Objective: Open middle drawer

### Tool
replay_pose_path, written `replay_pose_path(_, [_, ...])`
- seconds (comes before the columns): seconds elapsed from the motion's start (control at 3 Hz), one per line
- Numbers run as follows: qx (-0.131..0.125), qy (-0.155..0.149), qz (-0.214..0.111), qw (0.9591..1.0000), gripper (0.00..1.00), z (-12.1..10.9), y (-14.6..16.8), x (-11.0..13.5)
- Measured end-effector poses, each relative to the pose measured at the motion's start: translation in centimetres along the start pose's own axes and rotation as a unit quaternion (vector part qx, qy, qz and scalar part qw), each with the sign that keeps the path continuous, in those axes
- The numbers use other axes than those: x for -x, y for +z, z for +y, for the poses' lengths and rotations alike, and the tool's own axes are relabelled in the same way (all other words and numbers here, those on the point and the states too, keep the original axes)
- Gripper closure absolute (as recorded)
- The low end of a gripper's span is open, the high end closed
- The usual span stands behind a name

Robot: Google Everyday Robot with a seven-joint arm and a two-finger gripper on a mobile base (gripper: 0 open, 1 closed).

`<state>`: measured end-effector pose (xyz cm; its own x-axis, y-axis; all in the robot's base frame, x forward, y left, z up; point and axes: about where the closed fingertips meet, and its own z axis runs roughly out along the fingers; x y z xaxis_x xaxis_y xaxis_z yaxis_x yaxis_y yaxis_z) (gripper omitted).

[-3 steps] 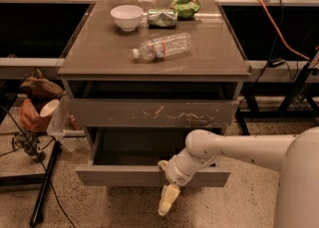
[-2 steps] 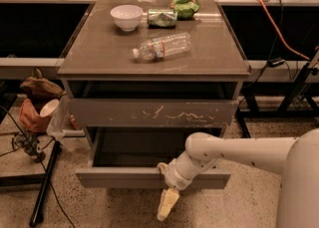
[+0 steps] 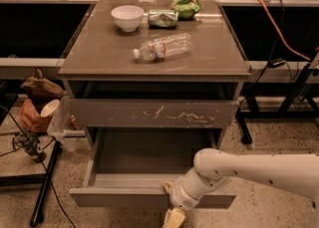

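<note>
Middle drawer [image 3: 119, 198]: the plain front at 6 o'clock in the view. It stands well out of the cabinet, with its shallow grey box open to sight behind it.
Gripper [image 3: 174, 218]: nearest of all, at 6 o'clock. It sits against the drawer front a little right of centre, down by the picture's lower edge (I cannot tell whether it is clamped or spread).
Arm [image 3: 259, 170]: comes in low from 4 o'clock, with the wrist bent down over the front's top edge.
Step in hand: by my reading, the last of the pull, since the drawer looks most of the way out.
Doing it well: draw straight toward 6 o'clock, in line with the runners. The contact is off-centre, so any sideways drift could skew the box. The front has no handle, so the hold likely depends on the top lip. Go slowly and ease off before the stop.
Scratched front [image 3: 149, 113]: at 12 o'clock from the drawer and shut (leave it alone).
Cabinet top [image 3: 99, 53]: farther, at 12 o'clock.
Bottle [image 3: 163, 47]: lies on its side on the cabinet top, so a jerk might roll it.
Bowl [image 3: 127, 17]: far back, at 11 o'clock.
Can [image 3: 162, 18]: just beside the bowl, at 12 o'clock.
</note>
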<state>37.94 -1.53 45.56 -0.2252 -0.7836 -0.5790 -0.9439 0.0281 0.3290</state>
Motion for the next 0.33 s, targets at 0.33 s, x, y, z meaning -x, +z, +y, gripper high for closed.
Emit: replay_pose_path(0.33, [0.0,0.0,0.0,1.0,0.0,0.01,0.01,0.0])
